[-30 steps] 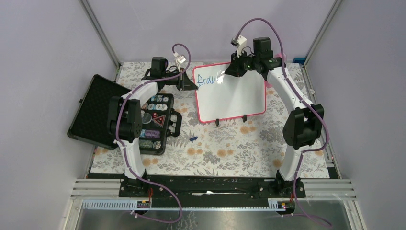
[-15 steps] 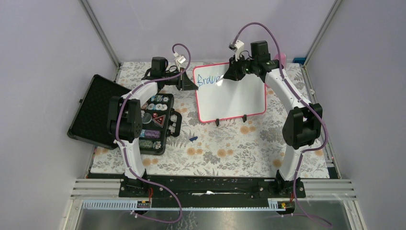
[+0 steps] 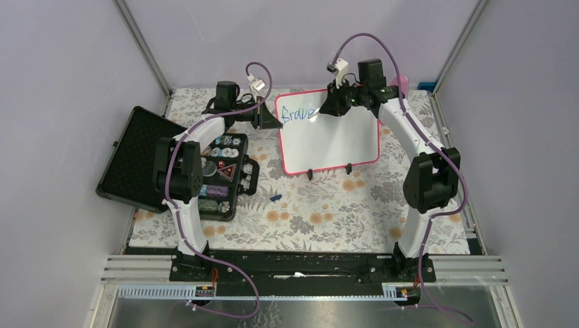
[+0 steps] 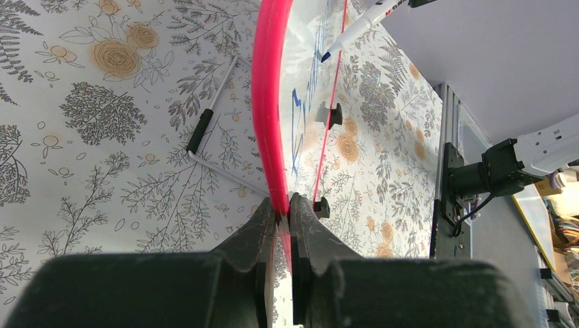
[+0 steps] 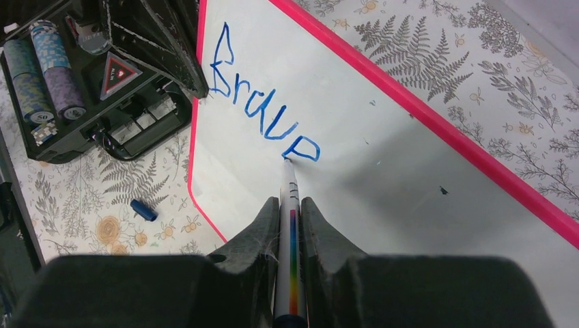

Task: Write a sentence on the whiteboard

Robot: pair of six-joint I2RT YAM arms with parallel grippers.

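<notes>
This whiteboard (image 5: 382, 171) looks light and stiff
My left gripper (image 4: 283, 205) pinches its slick frame edge, my right gripper (image 5: 290, 205) clamps the marker (image 5: 289, 179), tip on the sentence (image 5: 263, 116)

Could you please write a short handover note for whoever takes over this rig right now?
Left gripper: jaws shut on the left edge of the rectangular white whiteboard with a thin pink frame.
Right gripper: jaws shut on the slim white marker with a rainbow stripe, tip on the board at the last letter's end.
Done: blue handwritten lettering "Brav" and part of the "e" at the board's top left.
Left: the rest of the sentence; the remaining board is blank.
A small blue cap lies on the floral cloth before the board.
</notes>
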